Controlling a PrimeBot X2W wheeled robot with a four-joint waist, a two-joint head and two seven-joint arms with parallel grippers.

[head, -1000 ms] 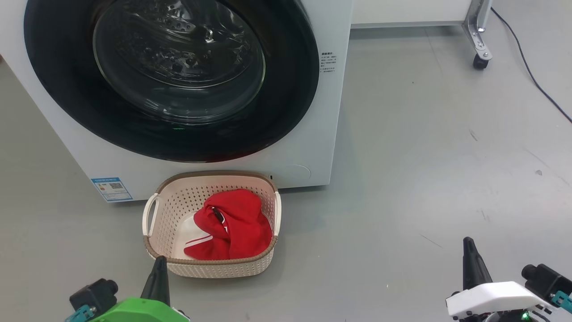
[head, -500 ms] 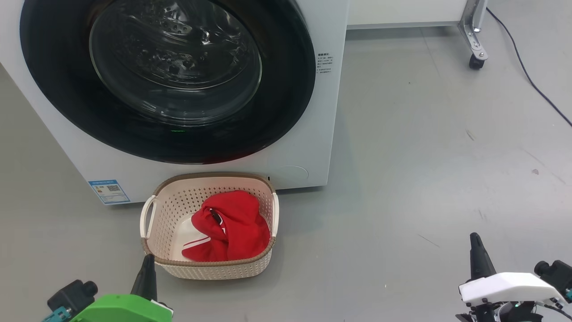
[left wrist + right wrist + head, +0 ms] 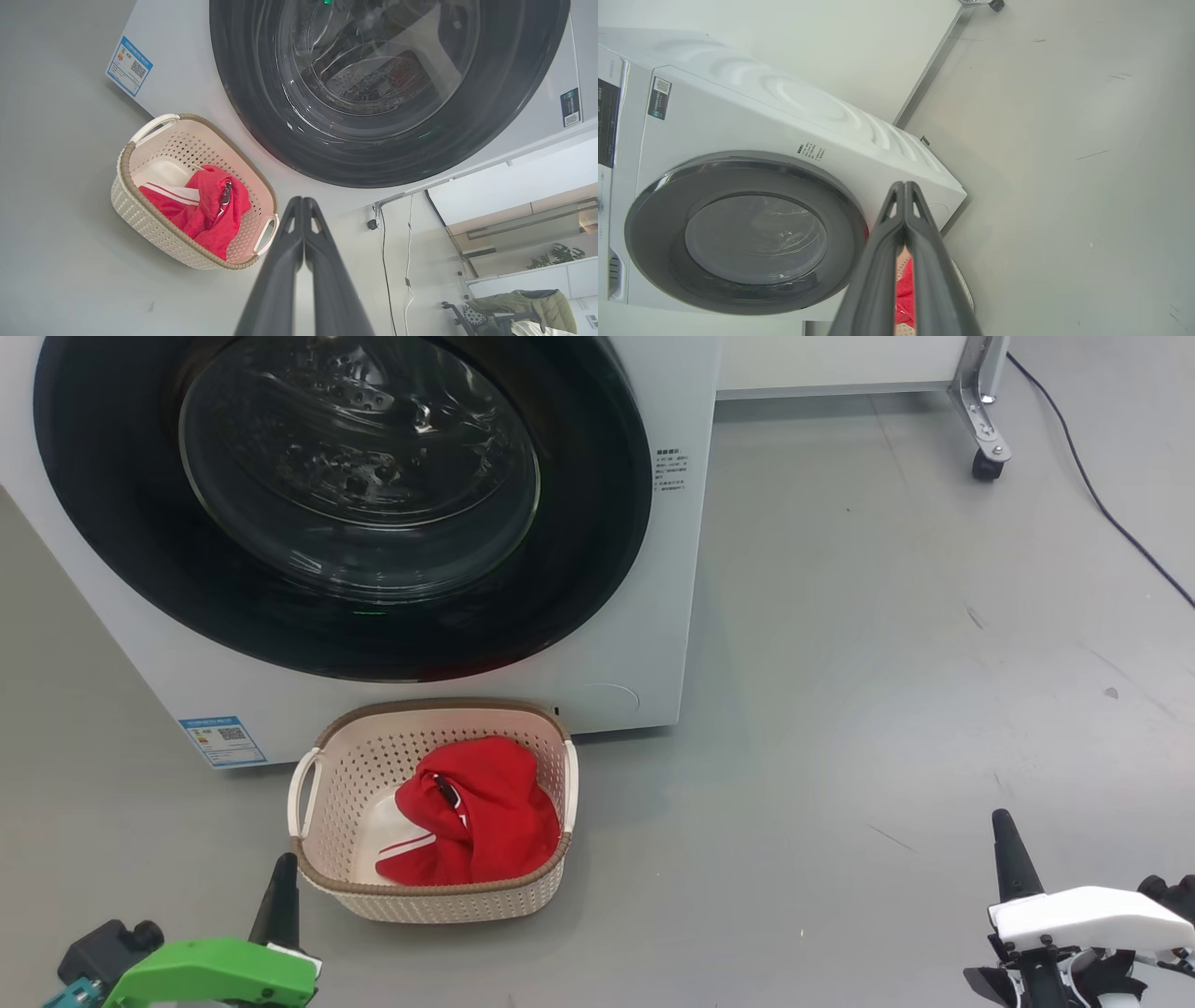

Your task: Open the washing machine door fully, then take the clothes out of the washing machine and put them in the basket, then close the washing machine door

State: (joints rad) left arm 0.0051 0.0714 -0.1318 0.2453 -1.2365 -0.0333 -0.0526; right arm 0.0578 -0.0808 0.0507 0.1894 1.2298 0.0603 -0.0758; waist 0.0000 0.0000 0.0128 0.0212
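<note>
1. The washing machine door [image 3: 341,499] is shut, its glossy black rim lying flat against the white front of the washing machine [image 3: 677,569]. The perforated drum [image 3: 373,84] shows dimly through the glass window.
2. The basket [image 3: 439,891] stands on the grey floor [image 3: 840,709] just in front of the machine, below the door's lowest edge. Its far rim is close to the machine's base.
3. The clothes [image 3: 476,812] are a red heap with white trim inside the basket, toward its right side. Bare cream bottom shows to their left.
4. The left hand [image 3: 283,863], in a green shell, is at the near left. Its fingers [image 3: 280,261] are pressed together and hold nothing, and the tip stands just beside the basket's near left corner.
5. The right hand [image 3: 1003,821], in a white shell, is at the near right over bare floor, well apart from the basket. Its fingers [image 3: 875,280] are also closed and empty.
6. A blue label sticker [image 3: 222,740] sits low on the machine's front, left of the basket.
7. At the far right are a caster [image 3: 982,465] and a dark cable [image 3: 1102,504] lying across the floor.
</note>
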